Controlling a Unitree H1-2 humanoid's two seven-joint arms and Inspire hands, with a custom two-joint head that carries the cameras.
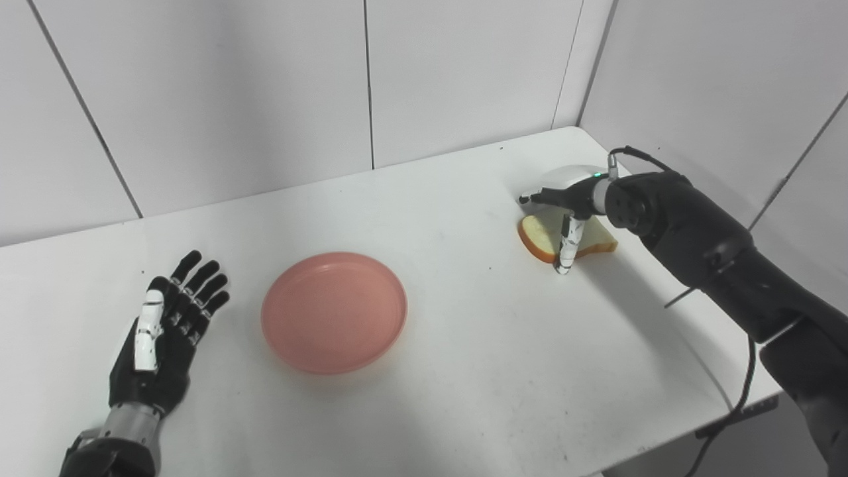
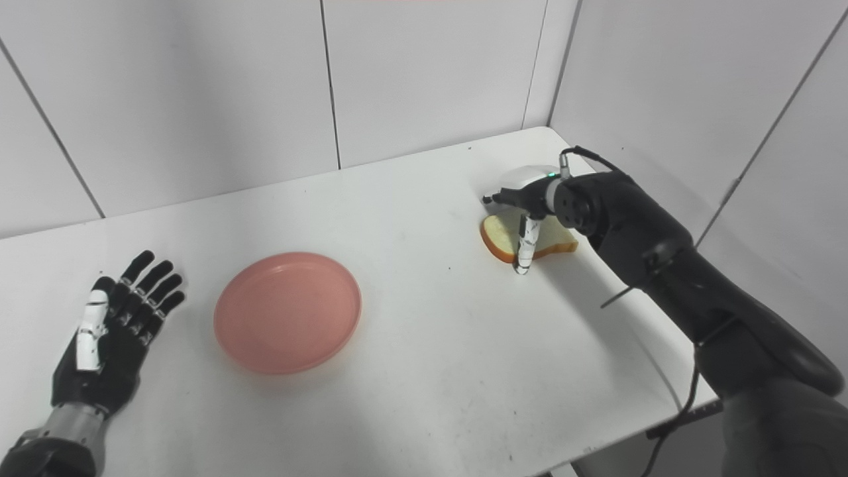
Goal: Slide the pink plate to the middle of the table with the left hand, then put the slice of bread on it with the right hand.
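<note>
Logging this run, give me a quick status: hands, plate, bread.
Left hand open, flat beside pink plate. Right hand over bread slice, grip unclear. Plate empty, path clear.

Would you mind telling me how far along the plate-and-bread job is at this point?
The plate sits near the table's middle with nothing on it, and the left hand lies open beside it, apart, so the slide looks done. The right hand is over the bread at the far right, thumb down its front edge; a firm grip isn't clear. Lifting it and placing it on the plate remain.
</note>
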